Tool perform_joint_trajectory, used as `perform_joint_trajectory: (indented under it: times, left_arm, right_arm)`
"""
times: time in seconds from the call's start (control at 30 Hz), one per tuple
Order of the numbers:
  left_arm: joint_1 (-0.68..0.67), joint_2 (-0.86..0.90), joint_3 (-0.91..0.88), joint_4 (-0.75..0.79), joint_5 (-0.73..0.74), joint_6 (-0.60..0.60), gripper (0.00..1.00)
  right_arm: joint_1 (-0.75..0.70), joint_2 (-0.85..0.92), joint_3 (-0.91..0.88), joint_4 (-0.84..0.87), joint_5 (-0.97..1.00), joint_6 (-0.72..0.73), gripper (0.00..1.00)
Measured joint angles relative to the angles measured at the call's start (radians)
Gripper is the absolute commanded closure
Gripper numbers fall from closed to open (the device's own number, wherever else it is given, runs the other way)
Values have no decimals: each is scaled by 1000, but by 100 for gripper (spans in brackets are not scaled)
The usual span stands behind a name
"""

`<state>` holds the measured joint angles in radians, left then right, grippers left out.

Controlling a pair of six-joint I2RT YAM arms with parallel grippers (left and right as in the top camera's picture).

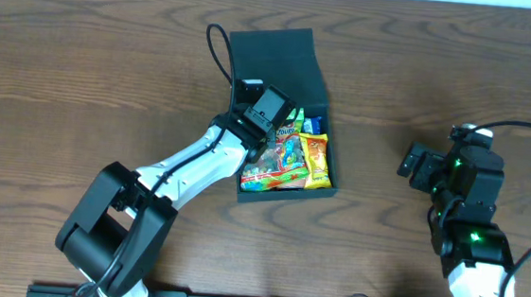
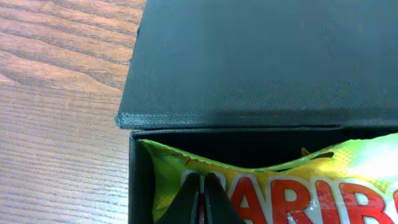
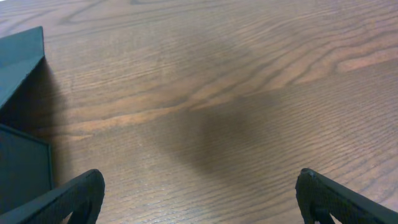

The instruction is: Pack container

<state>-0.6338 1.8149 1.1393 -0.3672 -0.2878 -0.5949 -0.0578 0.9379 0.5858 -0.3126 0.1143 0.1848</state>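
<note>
The container (image 1: 286, 191) is a dark, shallow square box in the middle of the table, with its hinged lid (image 1: 277, 59) standing open at the back. Several snack packets lie inside, among them an orange-yellow one (image 1: 317, 160). My left gripper (image 1: 260, 115) reaches into the box near its back left corner. In the left wrist view its fingers (image 2: 202, 196) are shut together, with the tips resting on a green-yellow Haribo packet (image 2: 298, 186) just in front of the lid (image 2: 261, 56). My right gripper (image 1: 412, 162) is open and empty over bare table, to the right of the box.
The table is brown wood. In the right wrist view the right gripper's fingers (image 3: 199, 186) are spread wide over bare wood, and the box's right side (image 3: 22, 168) shows at the left edge. The left arm's cable (image 1: 218, 50) loops beside the lid.
</note>
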Motion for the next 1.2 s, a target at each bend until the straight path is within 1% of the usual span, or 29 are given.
perform_joint_trajectory:
  times: [0.23,0.4,0.53,0.63,0.77,0.9,1.07,1.2]
  left_arm:
    - [-2,-6,0,-37,-3,0,94]
    - [-14,-68,-4,-79,6,0,94]
    - [-36,-153,-6,-99,55,0,94]
    - [-66,-193,-6,-104,128,-3,94]
    - [-137,-184,-13,-100,196,-18,94]
    - [-198,-146,-38,-73,208,-46,94]
    - [-214,-123,-47,-24,203,-90,94]
    - [-227,-121,-47,-15,202,-113,94]
  right_arm:
    - [0,0,0,0,0,0,1]
    - [0,0,0,0,0,0,1]
    - [0,0,0,0,0,0,1]
    - [0,0,0,0,0,0,1]
    - [0,0,0,0,0,0,1]
    - [0,0,0,0,0,0,1]
    - [0,0,0,0,0,0,1]
    - [0,0,0,0,0,0,1]
